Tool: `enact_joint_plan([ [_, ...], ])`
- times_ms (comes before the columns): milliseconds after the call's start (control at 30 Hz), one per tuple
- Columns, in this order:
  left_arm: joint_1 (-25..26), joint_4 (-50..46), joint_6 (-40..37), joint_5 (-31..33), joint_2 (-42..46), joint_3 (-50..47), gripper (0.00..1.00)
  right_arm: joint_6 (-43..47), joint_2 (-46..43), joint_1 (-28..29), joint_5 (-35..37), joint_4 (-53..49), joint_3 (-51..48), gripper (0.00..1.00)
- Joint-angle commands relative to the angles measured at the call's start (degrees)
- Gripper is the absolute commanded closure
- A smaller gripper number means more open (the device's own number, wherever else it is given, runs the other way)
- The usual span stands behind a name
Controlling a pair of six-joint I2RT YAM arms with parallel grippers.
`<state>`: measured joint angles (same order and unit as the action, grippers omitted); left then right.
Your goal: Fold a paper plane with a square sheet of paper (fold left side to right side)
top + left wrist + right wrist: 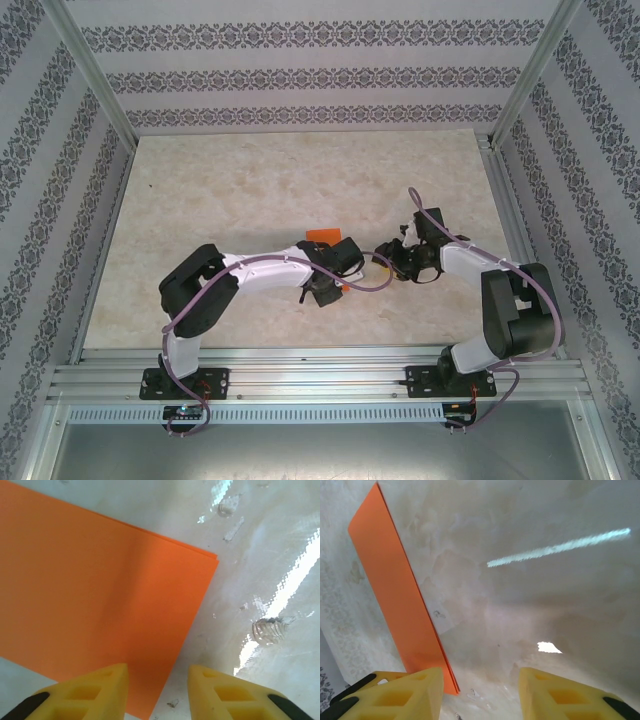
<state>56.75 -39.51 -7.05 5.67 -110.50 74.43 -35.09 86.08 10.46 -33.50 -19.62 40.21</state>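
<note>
Sheet of paper [100,595] doubled flat on counter [260,555]: first fold looks done, plane folds remain. Left hand [157,690] open above its corner; right hand [481,692] open, paper leftward.

Black-and-white arms [250,272], purple cables [270,261], yellow hollow fingers [114,680]

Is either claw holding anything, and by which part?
Nothing is held. The left claw and right claw are open; the orange paper lies flat on the table.
</note>
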Motion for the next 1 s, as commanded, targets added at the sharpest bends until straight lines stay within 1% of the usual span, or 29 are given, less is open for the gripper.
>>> enact_joint_plan([
  [0, -0.1, 2.9, 0.5, 1.6, 2.7, -1.2, 0.66, -2.6, 0.2, 2.5, -2.2, 2.8, 0.2, 0.56],
  [100, -0.1, 4.3, 0.9, 1.3, 3.8, -2.2, 0.66, -5.2, 1.4, 4.6, -3.8, 5.2, 0.0, 0.57],
  [200, -0.3, 4.8, 1.0, 0.9, 4.5, -3.0, 0.66, -6.3, 2.6, 6.9, -3.9, 6.1, 0.0, 0.57],
  [267, -0.5, 5.3, 1.0, 0.2, 5.6, -4.2, 0.63, -6.6, 3.0, 8.0, -3.7, 5.9, -0.1, 0.57],
  [367, -2.0, 7.2, 2.0, -1.2, 8.4, -6.8, 0.60, -6.3, 3.1, 9.6, -2.7, 4.3, -0.1, 0.57],
  [400, -2.8, 8.1, 2.7, -2.2, 9.3, -8.0, 0.59, -6.2, 3.0, 10.1, -2.1, 3.9, -0.1, 0.57],
  [567, -9.5, 16.3, 9.1, -13.6, 15.2, -13.6, 0.54, -6.5, 3.5, 12.9, -0.1, 2.6, -0.3, 0.57],
  [667, -12.9, 20.2, 13.6, -18.9, 16.4, -15.4, 0.53, -6.5, 4.0, 14.8, 1.1, 1.5, 0.4, 0.56],
  [833, -17.5, 24.4, 21.2, -25.1, 15.1, -17.6, 0.54, -6.7, 4.1, 17.3, 3.4, -0.2, 1.0, 0.55],
  [967, -18.5, 26.9, 25.3, -27.7, 13.4, -19.2, 0.54, -7.1, 4.2, 18.6, 4.4, -0.4, 1.2, 0.55],
])
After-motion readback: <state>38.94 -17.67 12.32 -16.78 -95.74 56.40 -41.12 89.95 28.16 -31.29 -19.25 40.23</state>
